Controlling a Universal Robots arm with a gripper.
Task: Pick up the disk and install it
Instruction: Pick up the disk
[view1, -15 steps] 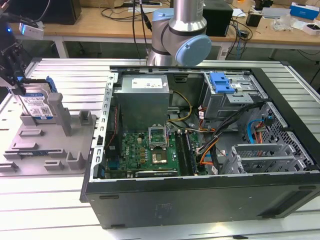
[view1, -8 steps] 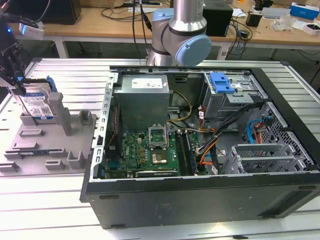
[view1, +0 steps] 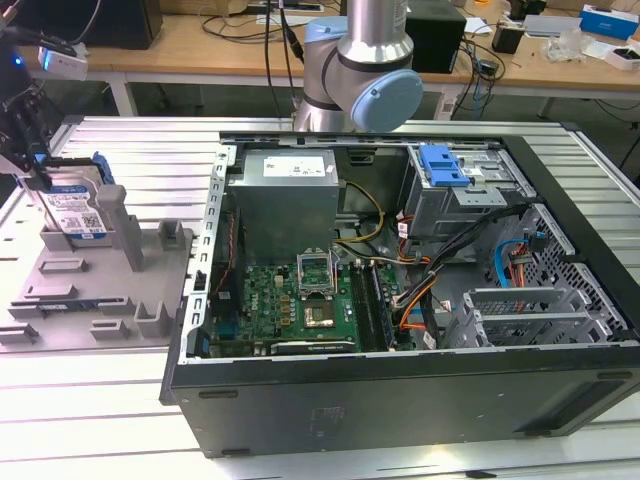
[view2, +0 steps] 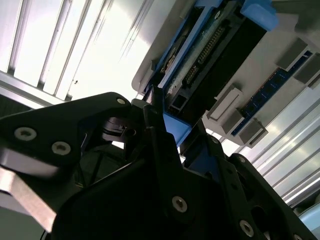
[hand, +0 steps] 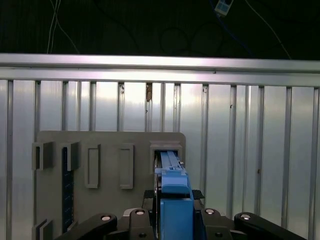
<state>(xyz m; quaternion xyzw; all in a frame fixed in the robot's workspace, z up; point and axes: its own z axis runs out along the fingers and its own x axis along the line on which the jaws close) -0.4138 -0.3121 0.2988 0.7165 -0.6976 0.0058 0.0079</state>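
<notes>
Count: one disk (view1: 84, 210), one grey fixture plate (view1: 105, 282), one open computer case (view1: 400, 400), one power-supply box (view1: 285, 200), one motherboard (view1: 290, 300), one robot arm (view1: 360, 60).

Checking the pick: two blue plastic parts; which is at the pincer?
The blue rail on the disk, upright in the grey fixture; the latch sits inside the case.

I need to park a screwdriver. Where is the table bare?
Bare ribbed table shows at the exterior view's lower left, bordered by the grey fixture plate and the computer case. Crowded: the case interior, and the plate, where the disk stands.
</notes>
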